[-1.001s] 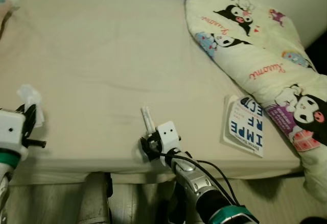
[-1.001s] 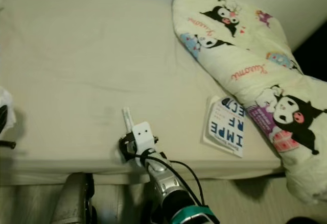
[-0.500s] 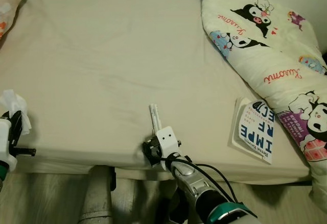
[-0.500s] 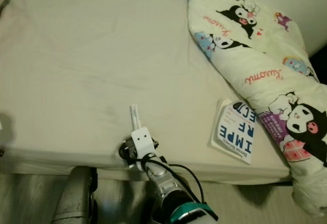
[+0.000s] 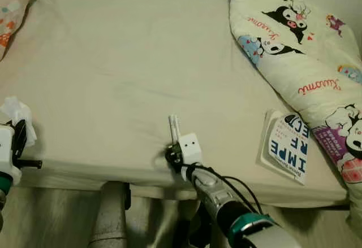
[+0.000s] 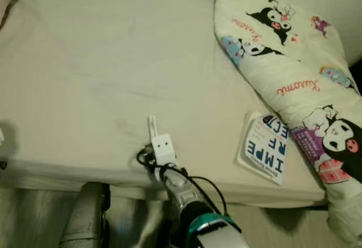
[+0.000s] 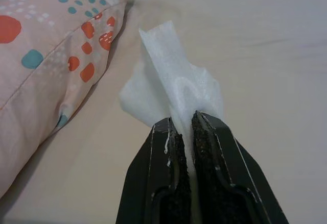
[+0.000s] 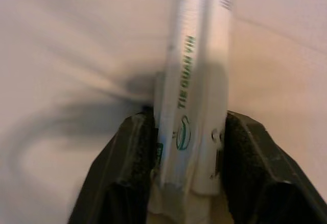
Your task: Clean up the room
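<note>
- right claw (image 8: 186,183) is down at the near edge of the bed (image 5: 113,61), pinched on a white paper sleeve (image 8: 196,81) that looks like a chopstick wrapper
- the sleeve sticks up past the fingers and lies on the cream sheet, pointing away from the robot; you can see it from the head view too
- green print runs along the sleeve, something like "TIE GUAN YIN" with a little round logo under it, but it's blurry so don't quote me
- left claw (image 7: 185,132) hangs off the left side near the bed edge, clamped tight on a crumpled white tissue (image 7: 171,81) that fans out above the fingertips
- behind the tissue there's a peach pillow (image 7: 46,50) with orange and teal dots, sitting at the far left corner of the bed
- a book (image 5: 287,153) lies flat near the right front corner, big blue letters reading "IMPE / RF / ECT", upside down from the robot's side, with small red text I can't read
- the book's far edge is tucked just under a rolled-up cream comforter (image 5: 300,50) with cartoon characters and red script that looks like "Kuromi"
</note>
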Robot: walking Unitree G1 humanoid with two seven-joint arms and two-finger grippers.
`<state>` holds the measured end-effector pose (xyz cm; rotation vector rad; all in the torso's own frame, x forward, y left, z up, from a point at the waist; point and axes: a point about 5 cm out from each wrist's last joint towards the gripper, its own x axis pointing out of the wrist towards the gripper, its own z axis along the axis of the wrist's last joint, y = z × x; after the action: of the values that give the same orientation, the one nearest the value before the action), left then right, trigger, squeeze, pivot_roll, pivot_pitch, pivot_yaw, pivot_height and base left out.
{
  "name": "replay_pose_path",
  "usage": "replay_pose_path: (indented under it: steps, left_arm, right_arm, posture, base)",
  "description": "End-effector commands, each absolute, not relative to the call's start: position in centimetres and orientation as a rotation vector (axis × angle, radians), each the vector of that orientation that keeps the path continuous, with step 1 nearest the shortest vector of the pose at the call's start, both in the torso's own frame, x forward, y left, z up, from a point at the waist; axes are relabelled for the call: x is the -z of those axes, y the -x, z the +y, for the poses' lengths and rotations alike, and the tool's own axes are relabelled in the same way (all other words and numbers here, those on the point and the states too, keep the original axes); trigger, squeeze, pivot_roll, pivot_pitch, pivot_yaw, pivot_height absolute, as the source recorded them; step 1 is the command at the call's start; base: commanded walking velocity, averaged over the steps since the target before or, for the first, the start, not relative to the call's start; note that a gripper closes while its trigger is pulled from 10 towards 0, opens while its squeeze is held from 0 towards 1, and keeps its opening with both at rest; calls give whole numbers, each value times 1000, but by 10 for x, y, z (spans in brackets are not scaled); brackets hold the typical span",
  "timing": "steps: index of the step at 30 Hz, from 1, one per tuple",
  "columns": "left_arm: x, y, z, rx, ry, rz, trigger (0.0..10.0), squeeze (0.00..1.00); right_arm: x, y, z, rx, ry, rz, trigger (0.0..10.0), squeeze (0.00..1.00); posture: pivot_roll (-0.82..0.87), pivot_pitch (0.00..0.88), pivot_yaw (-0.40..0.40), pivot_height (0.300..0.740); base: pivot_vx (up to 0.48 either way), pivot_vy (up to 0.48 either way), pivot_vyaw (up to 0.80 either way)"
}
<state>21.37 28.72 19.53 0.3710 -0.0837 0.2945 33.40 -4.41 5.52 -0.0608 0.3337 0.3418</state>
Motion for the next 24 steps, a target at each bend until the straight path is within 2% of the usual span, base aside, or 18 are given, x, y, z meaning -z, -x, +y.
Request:
replay_pose_path:
  steps: [1,11,15,17,19,21,22,23,24]
  left_arm:
    - [-192,-214,286,-279,-370,-58,10000,0]
    - [-186,-220,280,-253,-353,-49,10000,0]
    - [-182,-229,274,-227,-349,-47,10000,0]
    - [-179,-234,269,-209,-349,-44,10000,0]
    - [-170,-243,251,-154,-294,-48,10000,0]
    - [-170,-243,251,-154,-294,-48,10000,0]
    - [-167,-246,241,-133,-230,-52,10000,0]
    - [-163,-250,229,-98,-162,-49,10000,0]
    - [-163,-250,229,-98,-162,-49,10000,0]
  right_arm:
    - [-51,-325,-20,-365,3,389,0,0]
    - [-50,-327,-28,-361,1,392,0,0]
    - [-55,-332,-34,-364,-39,357,0,0]
    - [-62,-335,-37,-376,-83,314,0,0]
    - [-85,-341,-45,-430,-222,131,0,0]
    - [-85,-341,-45,-430,-222,131,0,0]
    - [-93,-338,-53,-429,-259,49,10000,0]
    - [-95,-330,-66,-376,-299,1,10000,0]
    - [-95,-330,-66,-376,-299,1,10000,0]
  posture:
    - [525,275,-135,585]
    - [489,254,-128,585]
    - [443,219,-127,585]
    - [415,194,-131,585]
    - [341,129,-126,585]
    - [341,129,-126,585]
    - [301,88,-118,585]
    - [264,52,-105,585]
    - [264,52,-105,585]
  base:
    - [0,0,0]
    - [0,0,0]
    - [0,0,0]
    - [0,0,0]
    - [0,0,0]
    - [0,0,0]
    - [0,0,0]
    - [0,0,0]
    - [0,0,0]
